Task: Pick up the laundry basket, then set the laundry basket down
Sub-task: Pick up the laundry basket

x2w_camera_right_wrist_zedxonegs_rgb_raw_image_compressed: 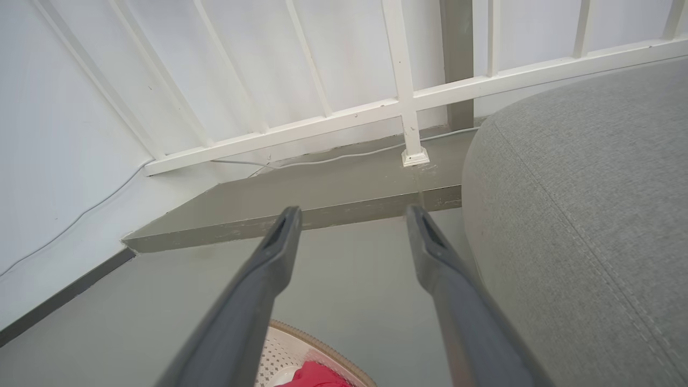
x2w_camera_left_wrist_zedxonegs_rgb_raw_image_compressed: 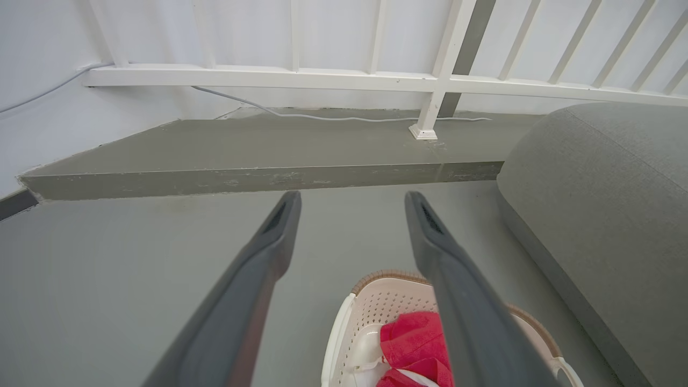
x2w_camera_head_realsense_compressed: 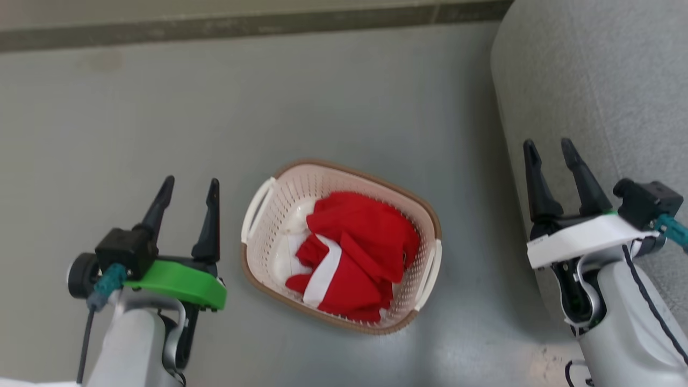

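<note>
Laundry basket (x2w_camera_head_realsense_compressed: 267, 231) holds red cloth (x2w_camera_head_realsense_compressed: 360, 242) | left hand (x2w_camera_head_realsense_compressed: 192, 183) spread | right hand (x2w_camera_head_realsense_compressed: 548, 144) spread

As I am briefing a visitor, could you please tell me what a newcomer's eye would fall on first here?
First comes the red-and-white cloth bundled in the laundry basket on the grey floor, centre of the head view. The open left tool and open right tool flank the basket without touching it.
</note>
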Tool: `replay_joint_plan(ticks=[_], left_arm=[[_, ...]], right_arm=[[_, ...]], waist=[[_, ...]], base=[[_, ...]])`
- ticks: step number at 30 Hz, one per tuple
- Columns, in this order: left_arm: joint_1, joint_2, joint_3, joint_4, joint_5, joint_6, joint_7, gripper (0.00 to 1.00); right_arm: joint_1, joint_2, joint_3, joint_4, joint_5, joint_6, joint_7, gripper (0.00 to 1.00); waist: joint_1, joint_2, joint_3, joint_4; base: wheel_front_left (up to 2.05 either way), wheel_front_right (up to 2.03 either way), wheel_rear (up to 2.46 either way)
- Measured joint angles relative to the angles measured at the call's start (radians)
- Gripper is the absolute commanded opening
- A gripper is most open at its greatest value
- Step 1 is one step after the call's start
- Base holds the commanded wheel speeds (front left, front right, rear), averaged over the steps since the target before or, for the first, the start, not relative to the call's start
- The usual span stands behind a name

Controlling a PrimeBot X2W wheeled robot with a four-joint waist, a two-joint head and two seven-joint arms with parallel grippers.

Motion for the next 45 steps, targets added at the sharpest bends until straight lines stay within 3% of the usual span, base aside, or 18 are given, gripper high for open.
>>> replay_joint_plan(ticks=[19,45], left_arm=[[-0.235,0.049,0.002,0.214,-0.032,-0.018,0.007,1.00],[-0.497,0.177,-0.192,0.482,-0.108,-0.019,0.137,1.00]], right_arm=[[-0.144,0.022,-0.002,-0.049,0.002,0.013,-0.002,1.00],[-0.247,0.051,0.008,-0.054,0.018,0.022,-0.003,1.00]], waist=[[0.0000,0.0001,0.268,-0.033],[-0.0001,0.0000,0.517,-0.126]], base=[[0.00,0.00,0.00],[0.00,0.00,0.00]])
